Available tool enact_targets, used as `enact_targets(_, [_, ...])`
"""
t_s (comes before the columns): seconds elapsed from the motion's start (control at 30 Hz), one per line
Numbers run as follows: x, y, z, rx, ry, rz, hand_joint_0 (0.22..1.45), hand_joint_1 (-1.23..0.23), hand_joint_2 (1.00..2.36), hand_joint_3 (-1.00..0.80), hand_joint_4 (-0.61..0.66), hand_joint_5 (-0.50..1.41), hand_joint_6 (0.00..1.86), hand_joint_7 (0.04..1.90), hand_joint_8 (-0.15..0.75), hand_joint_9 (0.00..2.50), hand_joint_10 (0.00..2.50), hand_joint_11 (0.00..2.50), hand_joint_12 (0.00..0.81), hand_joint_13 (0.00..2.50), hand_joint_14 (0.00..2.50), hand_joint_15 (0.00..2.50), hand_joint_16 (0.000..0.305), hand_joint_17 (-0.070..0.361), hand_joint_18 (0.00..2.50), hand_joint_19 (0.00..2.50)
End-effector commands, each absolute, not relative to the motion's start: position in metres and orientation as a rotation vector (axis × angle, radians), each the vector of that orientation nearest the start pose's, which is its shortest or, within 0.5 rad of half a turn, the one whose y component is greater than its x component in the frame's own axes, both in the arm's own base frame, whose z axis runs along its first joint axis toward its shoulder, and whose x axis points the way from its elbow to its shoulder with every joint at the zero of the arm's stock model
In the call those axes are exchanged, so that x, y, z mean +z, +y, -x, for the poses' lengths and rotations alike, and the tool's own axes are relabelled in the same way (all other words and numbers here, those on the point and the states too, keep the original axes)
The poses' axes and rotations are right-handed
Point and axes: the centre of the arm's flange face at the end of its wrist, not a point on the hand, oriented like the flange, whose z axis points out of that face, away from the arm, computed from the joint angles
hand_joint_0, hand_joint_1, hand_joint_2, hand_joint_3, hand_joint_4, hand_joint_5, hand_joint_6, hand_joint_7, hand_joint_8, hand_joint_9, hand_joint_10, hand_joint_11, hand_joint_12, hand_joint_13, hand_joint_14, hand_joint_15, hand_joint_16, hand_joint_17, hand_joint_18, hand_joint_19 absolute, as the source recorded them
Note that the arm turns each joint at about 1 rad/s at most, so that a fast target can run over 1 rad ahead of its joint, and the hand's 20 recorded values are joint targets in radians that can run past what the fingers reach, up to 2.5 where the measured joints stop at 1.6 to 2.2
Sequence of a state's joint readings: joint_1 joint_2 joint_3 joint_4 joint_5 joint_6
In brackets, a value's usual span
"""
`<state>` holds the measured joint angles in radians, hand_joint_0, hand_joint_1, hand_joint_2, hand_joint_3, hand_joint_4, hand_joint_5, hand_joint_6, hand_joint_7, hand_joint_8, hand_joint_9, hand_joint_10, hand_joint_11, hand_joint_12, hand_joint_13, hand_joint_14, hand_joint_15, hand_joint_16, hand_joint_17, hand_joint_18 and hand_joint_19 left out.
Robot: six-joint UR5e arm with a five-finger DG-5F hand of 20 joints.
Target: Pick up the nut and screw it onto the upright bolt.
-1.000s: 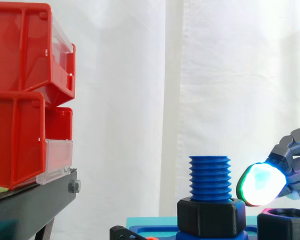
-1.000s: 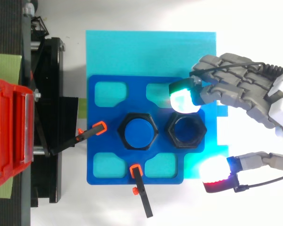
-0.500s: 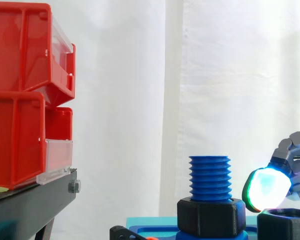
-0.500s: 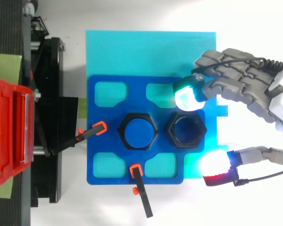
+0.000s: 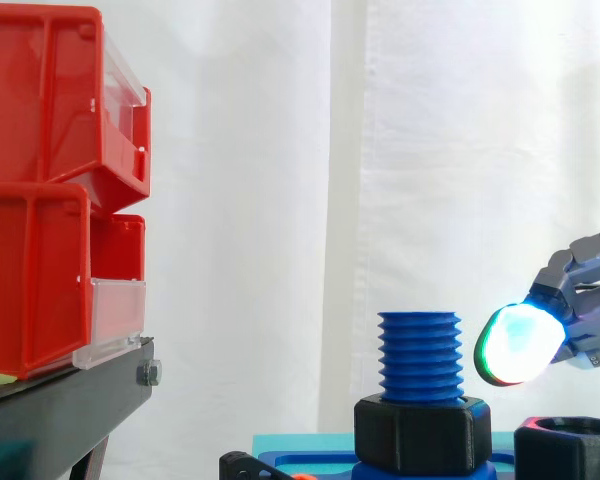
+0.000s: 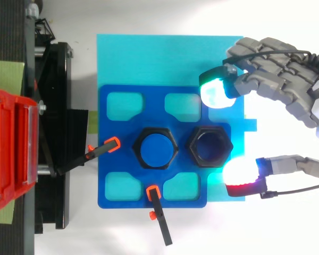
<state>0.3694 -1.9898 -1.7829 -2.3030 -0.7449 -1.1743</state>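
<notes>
A robotics lab bench: a white curtain [image 5: 280,200], red bins [image 5: 40,190] on a black stand [image 5: 60,410], a clamped blue plate [image 6: 122,130].

Grey segmented hand [image 6: 279,79], fingers [image 6: 258,53] tipped with glowing cyan-green and white-red pads [image 6: 215,94].

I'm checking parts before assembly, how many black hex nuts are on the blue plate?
2. The seated nut rings the base of the blue bolt; the loose nut lies on the blue plate beside it, toward the hand. None looks hidden.
</notes>
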Motion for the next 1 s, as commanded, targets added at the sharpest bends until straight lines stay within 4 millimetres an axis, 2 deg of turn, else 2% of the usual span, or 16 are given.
enact_targets(0.0, [0.236,0.017,-0.612,0.063,1.246,-0.697,0.38,-0.78,1.00,-0.50,0.25,-0.24,0.50,0.78,0.314,0.34,0.00,0.00,0.447,0.24,0.00,0.00,0.069,0.156,0.34,0.15])
enact_targets(0.5, [0.239,0.036,-0.612,0.056,1.235,-0.691,0.38,-0.75,1.00,-0.50,0.24,-0.24,0.50,0.77,0.316,0.35,0.00,0.00,0.446,0.24,0.00,0.00,0.069,0.155,0.34,0.15])
enact_targets(0.8, [0.237,0.040,-0.610,0.051,1.239,-0.697,0.39,-0.76,1.00,-0.50,0.24,-0.24,0.50,0.77,0.315,0.35,0.00,0.00,0.443,0.24,0.00,0.00,0.068,0.154,0.35,0.16])
enact_targets(0.97, [0.221,0.038,-0.611,0.034,1.269,-0.695,0.39,-0.76,1.00,-0.50,0.24,-0.24,0.50,0.78,0.313,0.35,0.00,0.00,0.441,0.25,0.00,0.00,0.068,0.152,0.35,0.17])
